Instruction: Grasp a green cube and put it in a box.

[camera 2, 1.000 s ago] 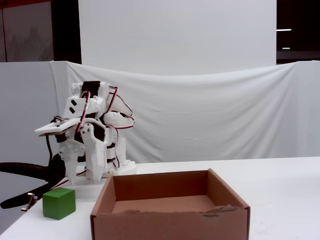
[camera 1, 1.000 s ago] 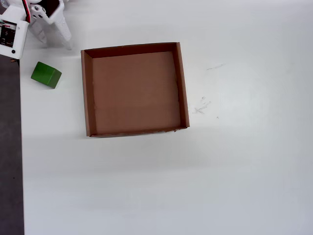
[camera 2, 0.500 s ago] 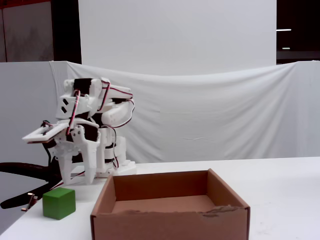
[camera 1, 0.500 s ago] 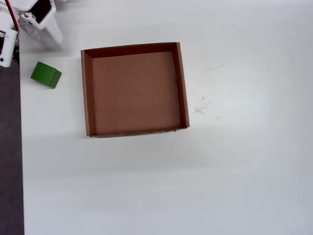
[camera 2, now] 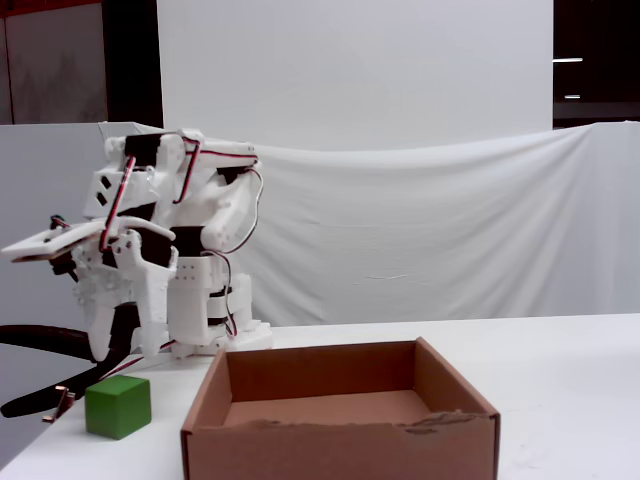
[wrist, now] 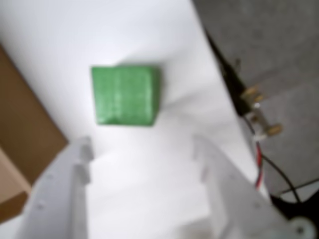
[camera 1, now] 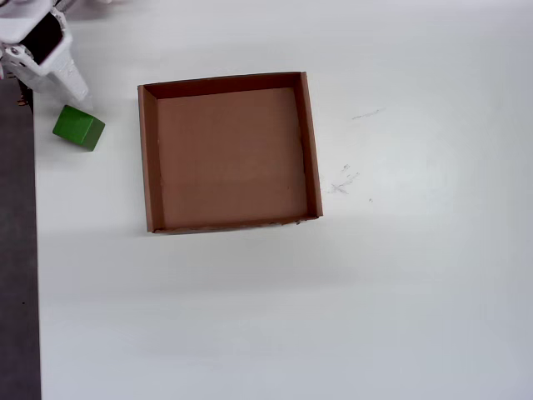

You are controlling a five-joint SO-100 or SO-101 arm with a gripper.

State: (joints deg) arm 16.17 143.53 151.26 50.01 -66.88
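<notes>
The green cube point(camera 1: 78, 127) rests on the white table near its left edge, left of the box point(camera 1: 148, 158) in the overhead view. The box, a shallow brown cardboard tray, holds nothing. My gripper point(camera 1: 48, 77) hangs just beyond the cube, at the top-left corner of that view. In the wrist view the green cube point(wrist: 124, 94) lies ahead of the gripper point(wrist: 142, 154), whose white fingers point(wrist: 75, 169) stand wide apart with only bare table between them. In the fixed view the gripper point(camera 2: 125, 350) hovers slightly above and behind the green cube point(camera 2: 118, 405), apart from it.
The table's left edge runs close beside the cube, with a dark grey floor point(camera 1: 17, 250) past it. Cables and brass connectors point(wrist: 259, 119) lie off that edge in the wrist view. The box point(wrist: 20, 124) corner sits at the left there. The arm's base point(camera 2: 215, 330) stands behind the box point(camera 2: 340, 450).
The arm has swung toward the table's left edge and the gripper now sits in line behind the cube. Cube and box have not moved.
</notes>
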